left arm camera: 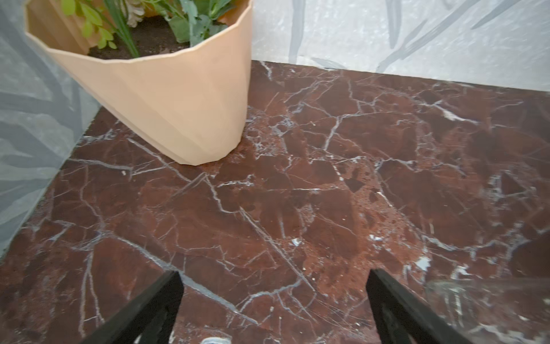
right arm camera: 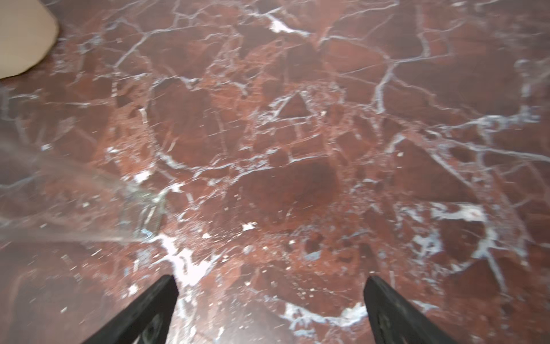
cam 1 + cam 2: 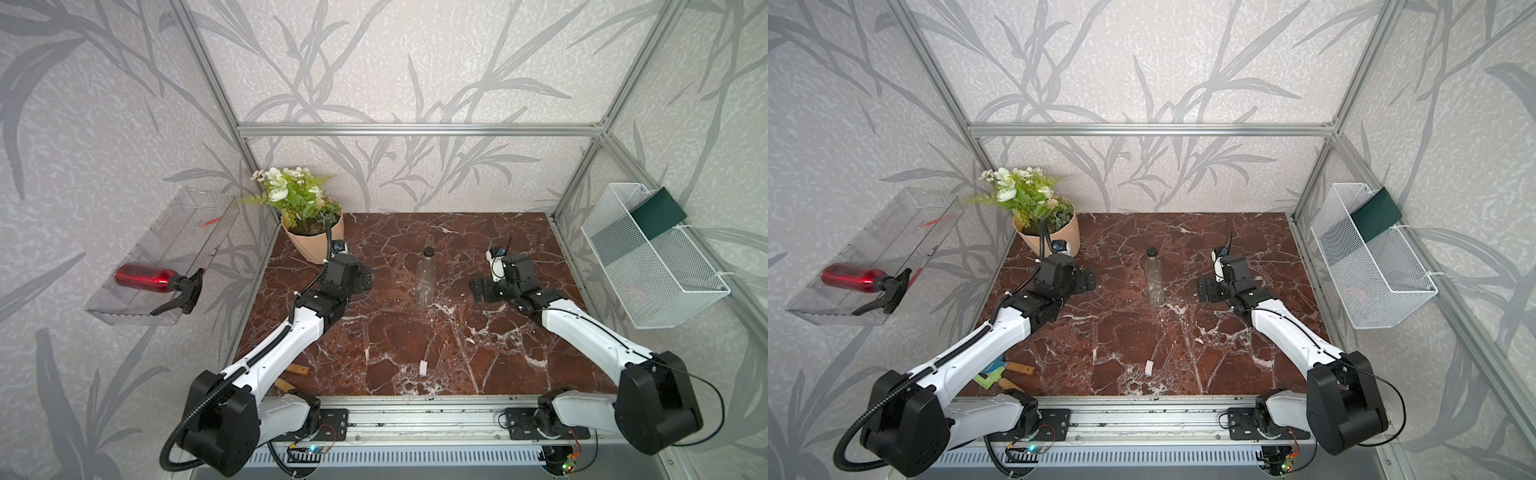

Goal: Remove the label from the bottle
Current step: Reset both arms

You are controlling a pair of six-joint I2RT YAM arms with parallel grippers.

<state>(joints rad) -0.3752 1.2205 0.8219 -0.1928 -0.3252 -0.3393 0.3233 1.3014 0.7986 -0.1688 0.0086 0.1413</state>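
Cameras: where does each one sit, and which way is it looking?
Top views: paired overhead at the front, looking down on the table; both arms, left gripper, right gripper show.
Left wrist: on the left arm, facing the flower pot; open left gripper shows.
Right wrist: on the right arm, facing down at the table; open right gripper shows.
Shared: all four show the bottle.

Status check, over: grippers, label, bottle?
Left gripper open, empty. Right gripper open, empty. Label loose on table near front, apart from bottle. Flower pot beside left gripper, away from bottle.
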